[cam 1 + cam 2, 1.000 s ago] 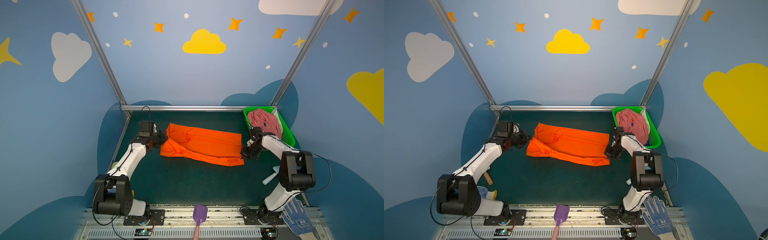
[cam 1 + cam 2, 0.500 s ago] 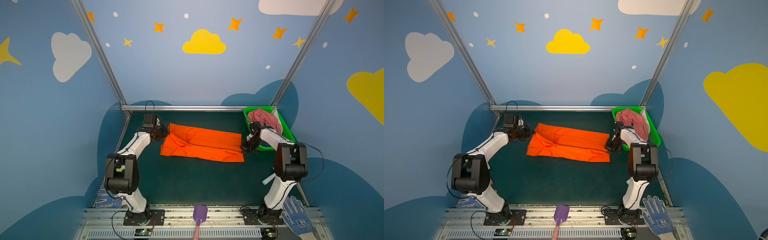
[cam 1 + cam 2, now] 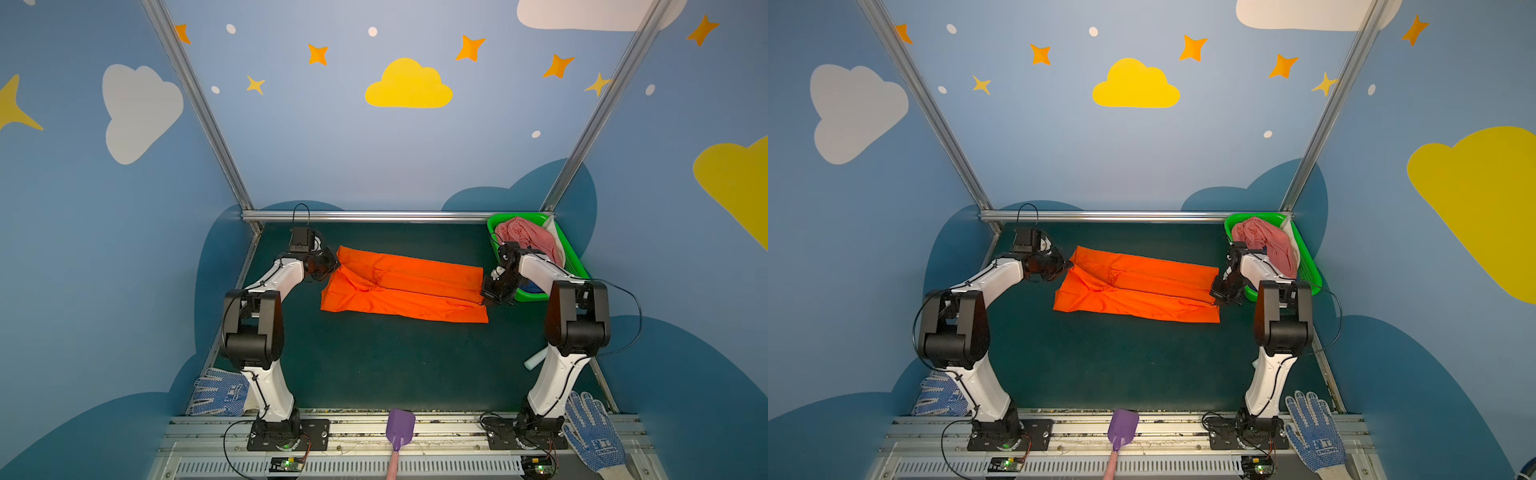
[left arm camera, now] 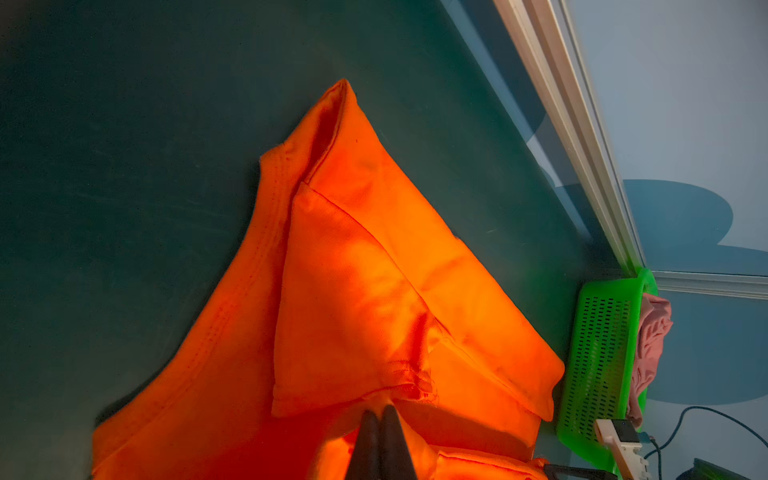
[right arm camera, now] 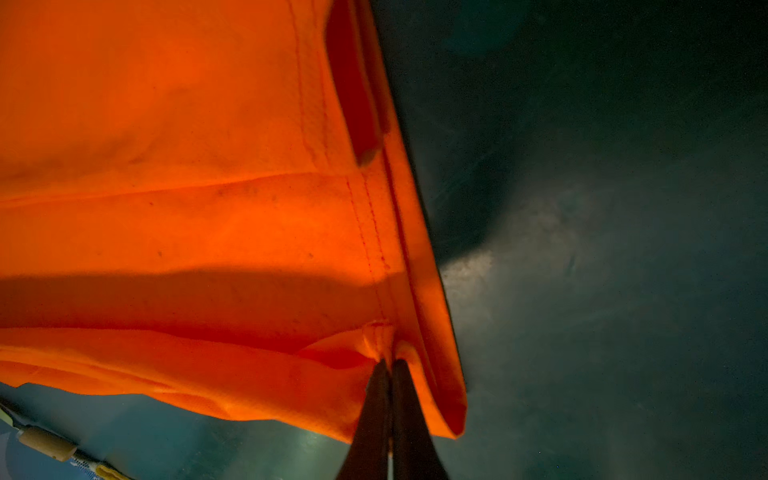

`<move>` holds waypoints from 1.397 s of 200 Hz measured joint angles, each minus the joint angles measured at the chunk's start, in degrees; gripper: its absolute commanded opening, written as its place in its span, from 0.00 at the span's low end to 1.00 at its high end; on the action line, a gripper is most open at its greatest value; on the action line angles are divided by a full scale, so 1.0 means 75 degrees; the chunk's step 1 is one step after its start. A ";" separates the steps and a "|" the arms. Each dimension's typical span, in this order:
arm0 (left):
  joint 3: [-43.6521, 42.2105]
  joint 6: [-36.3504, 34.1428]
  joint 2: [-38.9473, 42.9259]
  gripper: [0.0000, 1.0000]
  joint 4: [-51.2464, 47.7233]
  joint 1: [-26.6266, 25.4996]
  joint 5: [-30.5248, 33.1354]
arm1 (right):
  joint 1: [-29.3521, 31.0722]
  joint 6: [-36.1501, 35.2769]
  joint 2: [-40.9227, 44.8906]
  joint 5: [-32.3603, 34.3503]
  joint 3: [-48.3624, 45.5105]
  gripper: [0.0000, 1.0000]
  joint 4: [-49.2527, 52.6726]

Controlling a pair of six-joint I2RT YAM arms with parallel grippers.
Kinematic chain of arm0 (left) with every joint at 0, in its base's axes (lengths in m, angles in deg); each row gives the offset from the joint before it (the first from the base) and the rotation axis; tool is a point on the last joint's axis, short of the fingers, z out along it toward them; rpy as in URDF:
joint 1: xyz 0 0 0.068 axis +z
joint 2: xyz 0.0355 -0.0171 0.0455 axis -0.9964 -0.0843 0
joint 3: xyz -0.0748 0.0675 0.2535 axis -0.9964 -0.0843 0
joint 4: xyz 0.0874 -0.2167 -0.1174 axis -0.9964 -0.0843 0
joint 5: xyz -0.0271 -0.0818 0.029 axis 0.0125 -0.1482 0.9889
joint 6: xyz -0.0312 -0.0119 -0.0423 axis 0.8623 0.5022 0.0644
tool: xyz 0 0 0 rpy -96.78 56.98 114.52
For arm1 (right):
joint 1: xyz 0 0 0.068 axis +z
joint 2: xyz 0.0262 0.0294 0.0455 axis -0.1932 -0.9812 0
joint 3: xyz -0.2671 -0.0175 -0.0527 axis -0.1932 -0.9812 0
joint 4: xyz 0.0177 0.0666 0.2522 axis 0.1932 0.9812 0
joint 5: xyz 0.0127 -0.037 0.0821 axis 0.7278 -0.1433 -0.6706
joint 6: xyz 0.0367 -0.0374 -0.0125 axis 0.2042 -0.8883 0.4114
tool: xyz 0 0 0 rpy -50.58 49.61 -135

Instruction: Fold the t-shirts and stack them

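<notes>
The orange t-shirt point(image 3: 403, 286) point(image 3: 1138, 291) lies on the dark green mat as a long folded strip running left to right. My left gripper point(image 3: 334, 266) point(image 4: 380, 409) is shut on its left end, pinching cloth by a folded sleeve. At the right end my right gripper point(image 3: 486, 301) point(image 5: 388, 363) is shut on the hemmed edge point(image 5: 374, 249). A pink t-shirt point(image 3: 525, 239) point(image 4: 652, 345) lies bunched in the green basket point(image 3: 573, 262). A patch of dark blue cloth point(image 3: 530, 286) shows low in that basket behind the right arm.
The basket stands in the back right corner, close behind my right wrist. Dotted work gloves lie at front left point(image 3: 218, 392) and front right point(image 3: 592, 432). A purple scoop point(image 3: 400, 424) rests on the front rail, and a pale cylinder point(image 3: 536, 359) lies by the right arm.
Both arms have drawn up more upright, and both grippers stay shut on the orange shirt's ends. The left end has shifted slightly toward the back, and the strip lies flatter.
</notes>
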 measured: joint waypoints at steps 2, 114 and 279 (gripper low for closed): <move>0.0015 0.0000 -0.0026 0.05 0.0009 0.0003 -0.0015 | 0.0000 0.0000 -0.0009 0.0000 0.0012 0.00 0.0000; 0.0562 0.0093 -0.0618 0.15 0.0219 0.0038 -0.0382 | -0.0038 0.0064 -0.0274 -0.0082 0.0382 0.27 0.0000; 0.0801 -0.0146 0.0440 0.34 -0.0842 -0.0353 -0.0154 | 0.0265 -0.0032 0.0866 -0.0090 0.0831 0.43 0.0128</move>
